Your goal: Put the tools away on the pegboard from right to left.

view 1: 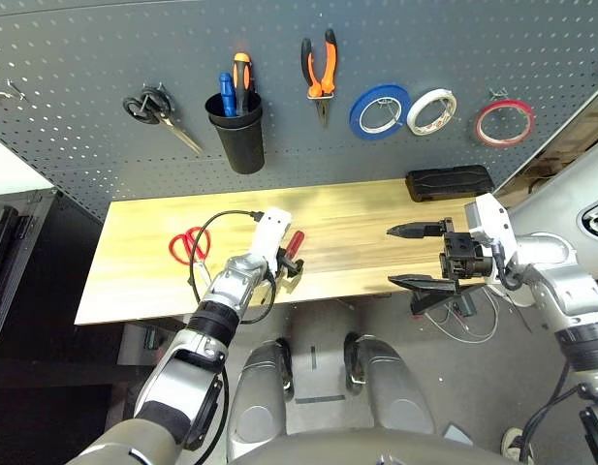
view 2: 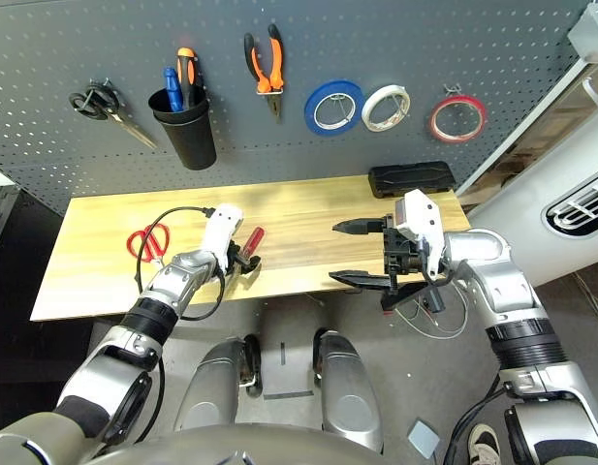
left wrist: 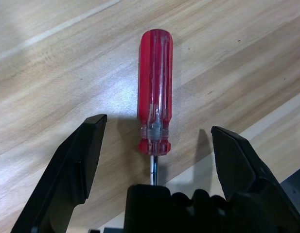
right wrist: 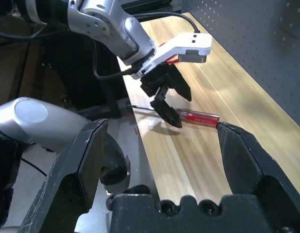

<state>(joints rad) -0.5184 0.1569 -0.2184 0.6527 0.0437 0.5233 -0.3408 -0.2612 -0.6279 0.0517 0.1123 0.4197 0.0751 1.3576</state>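
Note:
A slim red-handled screwdriver (left wrist: 155,92) lies near the table's front edge, its shaft reaching past the edge. My left gripper (view 1: 291,263) is open, with one finger on each side of the handle's shaft end, not touching it. Small red-handled scissors (view 1: 189,245) lie flat to the left. On the pegboard (view 1: 85,58) hang the orange-and-black pliers (view 1: 320,73) and, far right, the red tape ring (view 1: 504,122). My right gripper (view 1: 393,256) hovers open and empty at the table's right front edge. The right wrist view shows the left gripper (right wrist: 164,92) over the screwdriver (right wrist: 196,116).
The pegboard also carries black-handled scissors (view 1: 148,107), a black cup (view 1: 236,131) holding blue and orange screwdrivers, a blue tape roll (view 1: 379,109) and a white one (view 1: 431,110). A black case (view 1: 449,181) lies at the table's back right. Cables hang below the right arm.

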